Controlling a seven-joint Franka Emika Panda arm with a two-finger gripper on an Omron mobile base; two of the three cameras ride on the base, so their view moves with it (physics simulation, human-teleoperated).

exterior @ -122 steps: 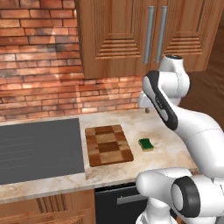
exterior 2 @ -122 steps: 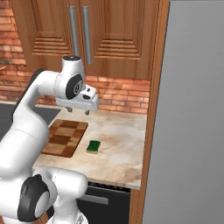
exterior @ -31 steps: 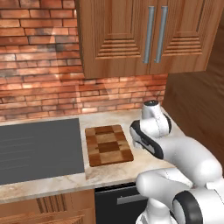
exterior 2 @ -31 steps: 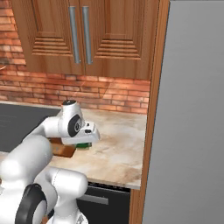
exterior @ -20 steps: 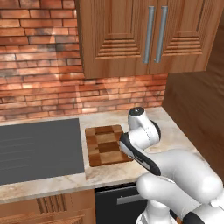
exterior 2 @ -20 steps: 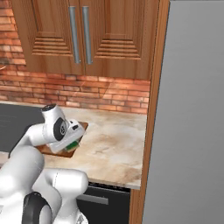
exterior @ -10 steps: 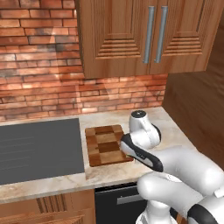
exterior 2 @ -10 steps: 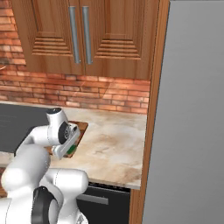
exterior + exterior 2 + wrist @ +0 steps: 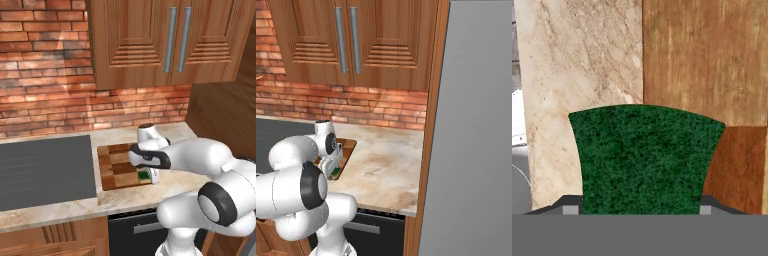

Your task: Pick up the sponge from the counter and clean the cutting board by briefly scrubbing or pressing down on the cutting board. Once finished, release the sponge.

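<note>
The dark green sponge (image 9: 643, 157) sits between my gripper's (image 9: 639, 206) two fingertips, which are shut on its sides. In the hand view the checkered wooden cutting board (image 9: 707, 60) lies under its right part and the beige counter (image 9: 582, 60) under its left. From the left base view the sponge (image 9: 143, 175) is low over the near right corner of the cutting board (image 9: 116, 167), under my gripper (image 9: 148, 176). The right base view shows the sponge (image 9: 335, 173) by the cutting board (image 9: 349, 146) edge, half hidden by my arm.
A flat dark grey cooktop (image 9: 45, 170) lies left of the board. Wooden wall cabinets (image 9: 165, 45) hang above a brick wall (image 9: 45, 105). A tall grey panel (image 9: 476, 125) closes the counter's right end. Bare counter (image 9: 388, 167) stretches right of the board.
The sponge, which lay on the counter right of the board, is now gripped and down at the board's near right corner. In the last second the arm shifted slightly over the board.
</note>
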